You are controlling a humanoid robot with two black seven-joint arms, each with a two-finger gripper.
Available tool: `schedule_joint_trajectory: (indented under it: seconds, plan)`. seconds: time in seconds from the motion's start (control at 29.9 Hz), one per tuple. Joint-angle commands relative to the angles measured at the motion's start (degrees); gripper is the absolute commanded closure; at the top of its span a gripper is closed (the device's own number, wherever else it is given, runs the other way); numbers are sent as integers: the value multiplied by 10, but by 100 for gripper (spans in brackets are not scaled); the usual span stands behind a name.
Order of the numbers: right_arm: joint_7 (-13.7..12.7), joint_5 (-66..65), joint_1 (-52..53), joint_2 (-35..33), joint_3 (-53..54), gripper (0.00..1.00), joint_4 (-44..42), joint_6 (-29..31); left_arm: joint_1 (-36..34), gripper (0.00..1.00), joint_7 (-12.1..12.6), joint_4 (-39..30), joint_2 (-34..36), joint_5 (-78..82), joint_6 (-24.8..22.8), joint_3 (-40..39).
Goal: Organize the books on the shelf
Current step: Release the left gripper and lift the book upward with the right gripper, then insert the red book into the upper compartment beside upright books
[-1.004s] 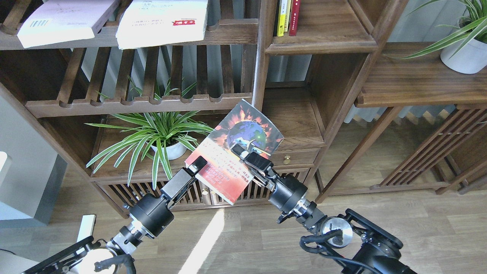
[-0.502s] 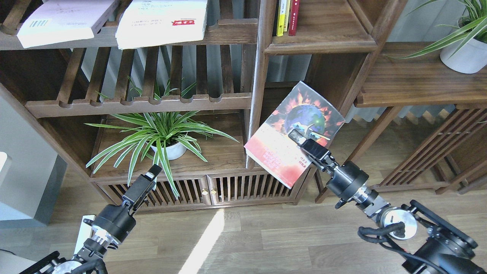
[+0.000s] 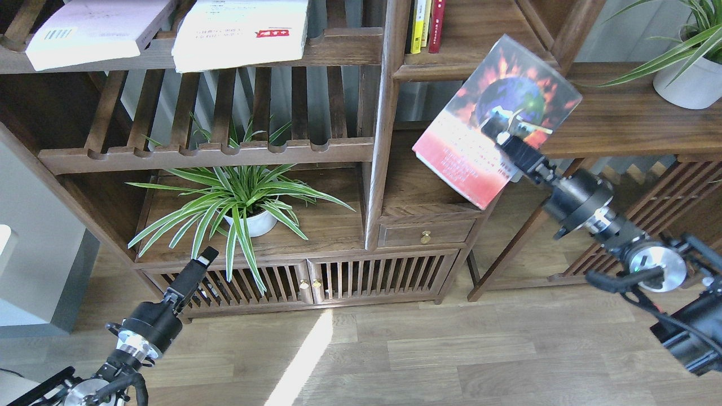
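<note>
My right gripper [image 3: 501, 131] is shut on the red-and-dark pictorial book [image 3: 479, 152]. It holds the book tilted in the air, in front of the right end of the upper solid shelf [image 3: 428, 71] of the dark brown bookcase. The large white book with a red label [image 3: 242, 31] and the pale lilac-white book with a barcode [image 3: 96, 31] lie flat on the top slatted rack at the upper left. My left gripper [image 3: 204, 257] is low at the left, by the cabinet doors, empty. It is too small and dark to tell its fingers apart.
Thin yellow and red upright books [image 3: 426, 25] stand at the left of the upper solid shelf. A spider plant [image 3: 242, 197] fills the lower left compartment. A potted plant [image 3: 685, 76] stands on the side board at the right. A small drawer [image 3: 426, 232] sits under the middle compartment.
The left gripper let go of the pictorial book and drew back down to the left. The right gripper carried the book up and to the right, from near the plant to the upper shelf.
</note>
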Motion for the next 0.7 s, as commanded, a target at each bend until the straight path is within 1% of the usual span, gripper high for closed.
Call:
schedule_joint_trajectory:
  seconds: [0.0, 0.2, 0.23, 0.33, 0.37, 0.4, 0.6, 0.67]
  plan:
    - [-1, 2, 28, -27, 2, 96, -1, -1, -3, 1, 0, 2, -1, 0, 0, 0]
    - [-6, 0, 58, -44, 4, 97, -5, -1, 1, 1, -2, 3, 0, 0, 0, 1]
    - [-12, 0, 65, -44, 5, 97, -7, -1, 2, 1, -2, 3, 0, 0, 0, 1]
    - [-46, -1, 101, -43, 2, 98, -21, -12, 3, 1, -3, 6, 0, 0, 0, 1]
    - [-56, -1, 114, -38, 2, 98, -28, -27, 3, 1, -3, 6, 0, 0, 0, 1]
    - [-60, -1, 123, -35, 3, 98, -30, -41, 3, 1, -3, 6, 0, 0, 0, 1]
    - [-63, 0, 181, -28, -4, 98, -38, -133, 3, 1, -4, 6, -1, -1, 0, 1]
    - [-71, -1, 193, -27, -4, 98, -42, -161, 3, 1, -4, 6, 0, -1, 0, 1]
